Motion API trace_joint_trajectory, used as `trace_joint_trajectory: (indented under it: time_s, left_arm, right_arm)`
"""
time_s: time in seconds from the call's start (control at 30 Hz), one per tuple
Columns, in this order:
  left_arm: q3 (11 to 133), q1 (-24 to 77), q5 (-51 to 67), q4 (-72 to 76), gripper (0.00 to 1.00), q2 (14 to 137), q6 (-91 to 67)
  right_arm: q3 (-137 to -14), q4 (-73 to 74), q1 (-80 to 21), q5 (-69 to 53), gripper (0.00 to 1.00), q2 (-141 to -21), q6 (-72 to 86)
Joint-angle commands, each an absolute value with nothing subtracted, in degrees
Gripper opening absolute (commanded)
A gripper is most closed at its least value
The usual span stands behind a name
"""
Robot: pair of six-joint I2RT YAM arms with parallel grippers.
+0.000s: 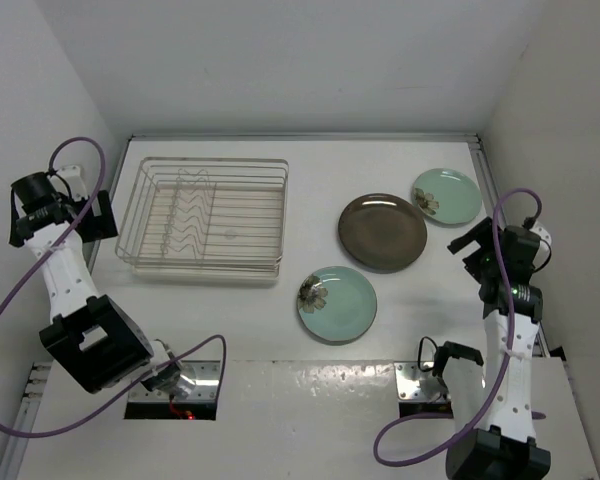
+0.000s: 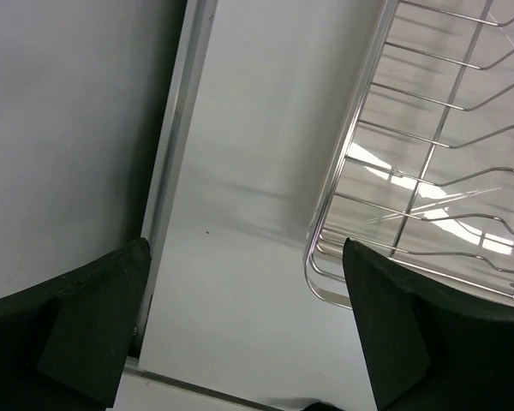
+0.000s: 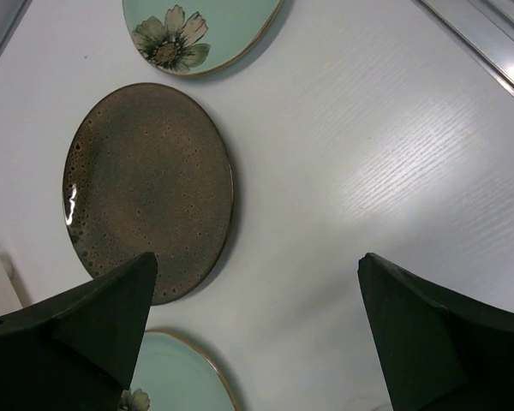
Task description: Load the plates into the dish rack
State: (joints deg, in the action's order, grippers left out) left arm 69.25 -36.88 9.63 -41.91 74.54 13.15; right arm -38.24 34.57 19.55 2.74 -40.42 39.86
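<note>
- Mint-green flower plates: two. One (image 1: 447,196) lies just ahead of the right gripper (image 3: 257,257), the other (image 1: 337,303) well off to its left.
- Dark brown plate (image 1: 382,232): one, near the right gripper's left side, between the two green ones.
- Wire dish rack (image 1: 202,220): one, just to the right of the left gripper (image 2: 244,248).
- Grippers: two, each with two dark fingers.
- Purple cables (image 1: 10,310): two, one per arm.

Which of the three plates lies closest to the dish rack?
The mint-green plate nearest the arm bases, just off the dish rack's near right corner; the brown plate and other mint plate lie farther right.
</note>
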Motion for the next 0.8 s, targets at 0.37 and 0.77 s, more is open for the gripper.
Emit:
trace_joint_trajectory:
  time_s: [0.37, 0.77]
  left_arm:
    - [73.30, -38.76, 27.86, -44.47, 0.99, 74.09, 18.02]
    - [73.30, -38.76, 25.93, -47.19, 0.96, 74.09, 20.30]
  right_arm:
    - [-34.61, 22.28, 7.58, -25.70, 1.00, -56.49, 33.85]
    - [-30.67, 17.84, -5.02, -18.73, 0.71, -69.34, 39.89]
